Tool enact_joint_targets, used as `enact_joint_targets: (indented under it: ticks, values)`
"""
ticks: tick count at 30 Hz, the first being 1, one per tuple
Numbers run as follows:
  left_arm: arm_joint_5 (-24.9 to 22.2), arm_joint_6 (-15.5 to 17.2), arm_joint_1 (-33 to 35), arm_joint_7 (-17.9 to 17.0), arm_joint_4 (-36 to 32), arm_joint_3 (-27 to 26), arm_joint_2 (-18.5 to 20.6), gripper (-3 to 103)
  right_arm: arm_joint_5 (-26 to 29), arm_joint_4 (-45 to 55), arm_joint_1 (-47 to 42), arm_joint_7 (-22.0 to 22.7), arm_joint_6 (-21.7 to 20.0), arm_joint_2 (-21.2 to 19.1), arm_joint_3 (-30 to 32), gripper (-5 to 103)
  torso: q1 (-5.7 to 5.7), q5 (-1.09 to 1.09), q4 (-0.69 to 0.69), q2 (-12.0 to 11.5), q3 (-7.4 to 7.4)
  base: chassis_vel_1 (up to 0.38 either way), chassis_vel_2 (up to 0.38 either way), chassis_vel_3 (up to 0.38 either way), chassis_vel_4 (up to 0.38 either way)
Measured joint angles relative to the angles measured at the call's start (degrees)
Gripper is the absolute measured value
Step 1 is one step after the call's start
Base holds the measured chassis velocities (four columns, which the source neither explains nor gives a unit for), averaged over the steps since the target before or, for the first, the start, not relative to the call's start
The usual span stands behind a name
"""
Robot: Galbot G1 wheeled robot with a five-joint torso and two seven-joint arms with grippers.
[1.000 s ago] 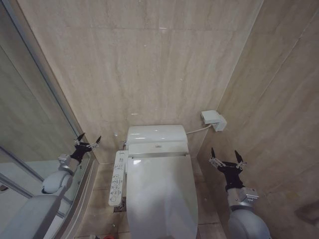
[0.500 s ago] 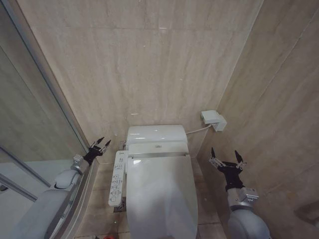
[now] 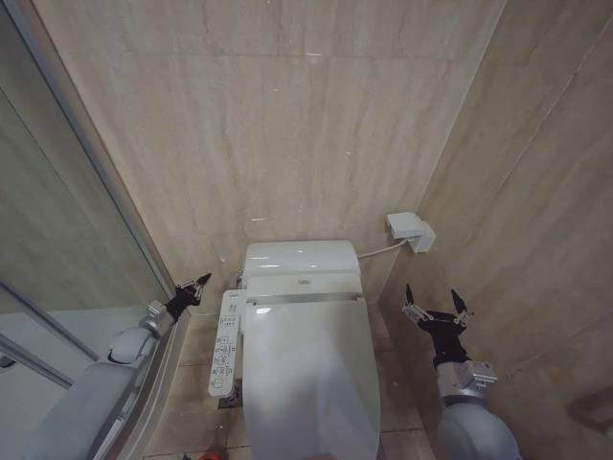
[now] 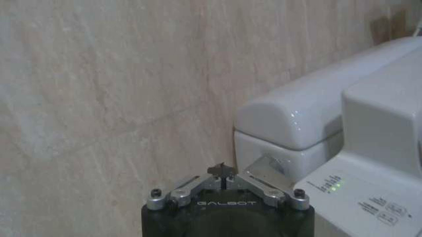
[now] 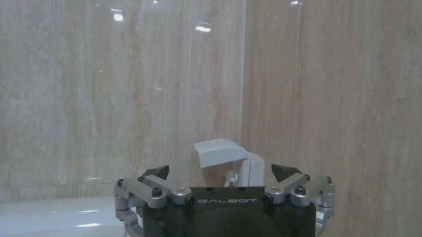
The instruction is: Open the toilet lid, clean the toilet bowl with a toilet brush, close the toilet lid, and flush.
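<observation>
The toilet lid [image 3: 308, 369] lies closed over the toilet bowl [image 3: 251, 422], low in the middle of the head view. The left gripper [image 3: 198, 284] hangs just beside the toilet's left rear corner, near the button panel [image 3: 225, 343], its fingers pressed together, holding nothing. The right gripper [image 3: 432, 299] hovers off the lid's right side, apart from it, its fingers spread wide.
</observation>
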Motion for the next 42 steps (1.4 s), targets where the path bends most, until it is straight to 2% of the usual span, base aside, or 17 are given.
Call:
enact_joint_targets:
  ticks: [19, 42]
  values:
    - [1.64, -1.29, -1.9, 0.49, 3.09, 1.91, -2.31, 0, 0.0, 0.0, -0.01, 0.0, 0.0, 0.0, 0.0, 100, -0.01, 0.0, -0.01, 0.0, 0.0, -0.028, 0.033, 0.036, -0.034]
    - [3.24, -2.55, -2.81, 1.1, 4.77, 4.33, -3.26, 0, 0.0, 0.0, 0.0, 0.0, 0.0, 0.0, 0.0, 100, 0.0, 0.0, -0.01, 0.0, 0.0, 0.0, 0.0, 0.0, 0.0]
